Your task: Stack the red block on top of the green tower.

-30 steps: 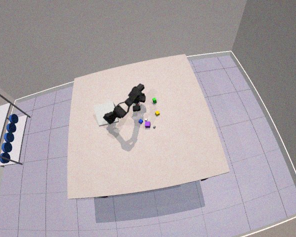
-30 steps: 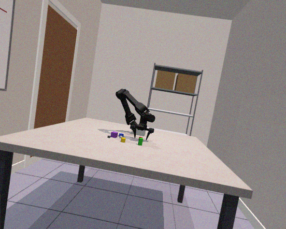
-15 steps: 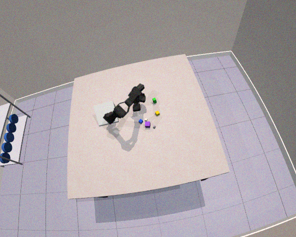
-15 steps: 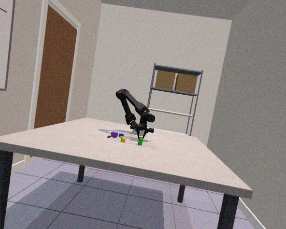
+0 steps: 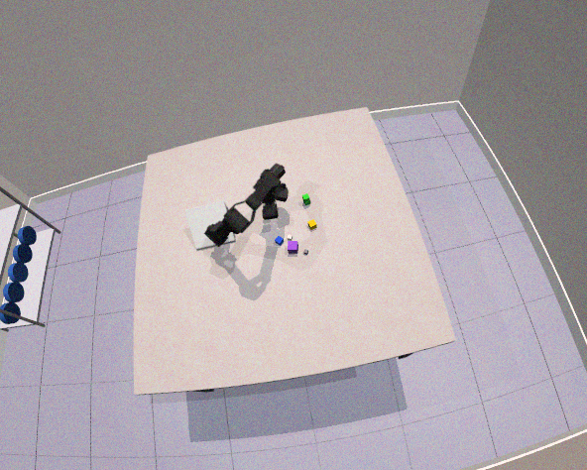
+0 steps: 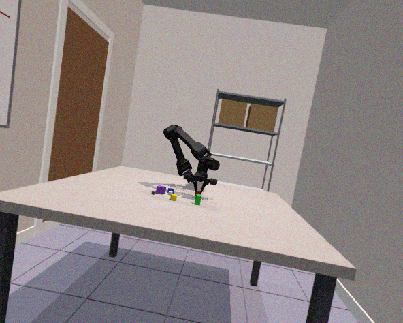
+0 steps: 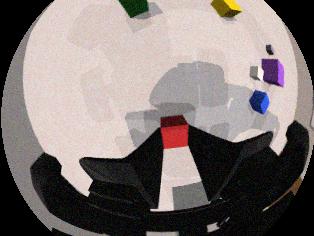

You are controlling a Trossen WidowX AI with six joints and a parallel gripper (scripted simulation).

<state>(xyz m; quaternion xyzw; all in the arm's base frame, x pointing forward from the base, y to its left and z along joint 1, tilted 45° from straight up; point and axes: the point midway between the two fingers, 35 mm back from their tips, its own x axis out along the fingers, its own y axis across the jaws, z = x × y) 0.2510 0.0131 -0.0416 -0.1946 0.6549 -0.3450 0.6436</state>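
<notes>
The red block (image 7: 174,133) (image 6: 197,191) sits between my gripper's (image 7: 174,150) (image 6: 197,193) (image 5: 270,214) fingers, which are shut on it low at the table top. In the top view the arm hides the block. The green tower (image 5: 305,199) (image 6: 197,199) stands upright on the table (image 5: 293,323), a short way from the gripper. In the wrist view it is at the upper left, well apart from the red block.
A yellow block (image 5: 311,223) (image 6: 173,197) (image 7: 225,5), a blue block (image 5: 279,240) (image 7: 260,101), a purple block (image 5: 293,245) (image 6: 160,189) (image 7: 273,72) and two tiny white and grey cubes lie near the gripper. The arm's base stands on a pale plate (image 5: 202,219).
</notes>
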